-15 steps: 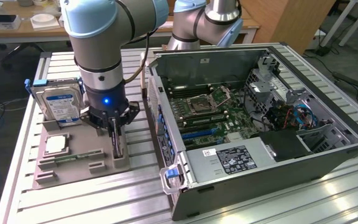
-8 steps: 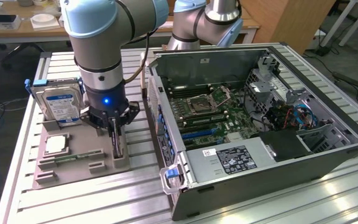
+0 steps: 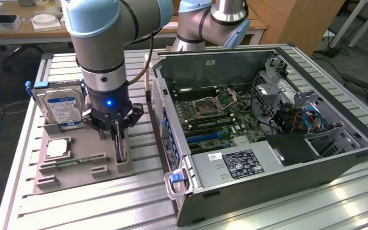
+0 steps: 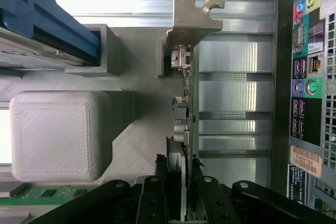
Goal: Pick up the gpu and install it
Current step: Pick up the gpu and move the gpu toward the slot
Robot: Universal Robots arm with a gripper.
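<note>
Case (image 3: 280, 187) lies open on the exterior view's right, and just beside it we see the grey tray (image 3: 75, 179). Over the tray the gripper (image 3: 119, 143) hangs, jaws pinching the gpu (image 4: 186, 103), which stands on edge in a slot along the tray's case-side edge, its bracket (image 4: 191, 17) clear of the jaws.

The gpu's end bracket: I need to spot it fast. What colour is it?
The bracket is plain silver metal, clearest in the wrist view.
</note>
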